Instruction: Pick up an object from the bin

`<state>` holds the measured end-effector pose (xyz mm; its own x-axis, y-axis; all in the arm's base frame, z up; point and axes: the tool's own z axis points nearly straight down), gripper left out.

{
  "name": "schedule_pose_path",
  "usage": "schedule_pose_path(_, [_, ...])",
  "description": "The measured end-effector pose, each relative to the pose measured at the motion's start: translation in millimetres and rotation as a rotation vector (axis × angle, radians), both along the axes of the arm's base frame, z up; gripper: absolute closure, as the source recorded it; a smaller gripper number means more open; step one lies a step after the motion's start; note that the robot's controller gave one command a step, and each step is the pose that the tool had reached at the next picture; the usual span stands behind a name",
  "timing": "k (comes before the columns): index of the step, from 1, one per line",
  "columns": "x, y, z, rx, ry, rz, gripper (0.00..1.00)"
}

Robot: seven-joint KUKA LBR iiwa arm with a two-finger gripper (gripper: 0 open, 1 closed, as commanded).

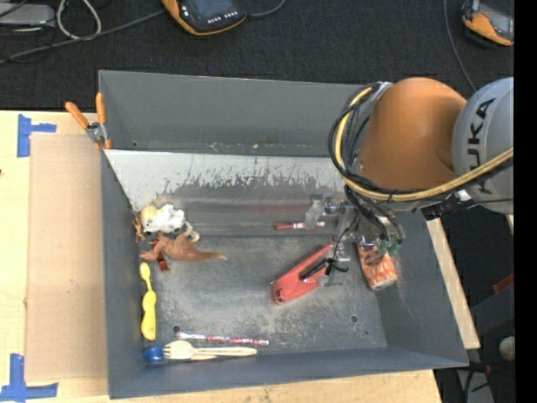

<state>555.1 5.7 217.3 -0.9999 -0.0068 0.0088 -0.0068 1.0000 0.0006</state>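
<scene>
My gripper (339, 260) hangs low in the right half of the bin, under the arm's orange cover. Its tip is at the upper right end of a red flat hand tool (295, 282), which lies slanted on the bin floor; whether it touches the tool I cannot tell. Just to the right of the gripper, an orange and white patterned packet (380, 269) rests against the right wall.
Along the left side lie a white toy figure (164, 218), a brown toy dinosaur (180, 248) and a yellow wavy piece (148, 302). Near the front wall are a thin striped stick (226, 340), a pale fork (205, 352) and a blue ball (152, 356).
</scene>
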Motion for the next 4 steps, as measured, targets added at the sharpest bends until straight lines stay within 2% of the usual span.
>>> schedule_pose_path(1, [1.3,0,5,0.000,-0.008,0.000,0.00])
schedule_pose_path(2, [0.6,-4,-41,0.001,-0.010,0.111,0.00])
schedule_pose_path(3, [-48.9,-6,-122,0.002,-0.012,0.318,0.00])
schedule_pose_path(4, [-20.8,-43,-135,0.002,-0.021,0.427,0.00])
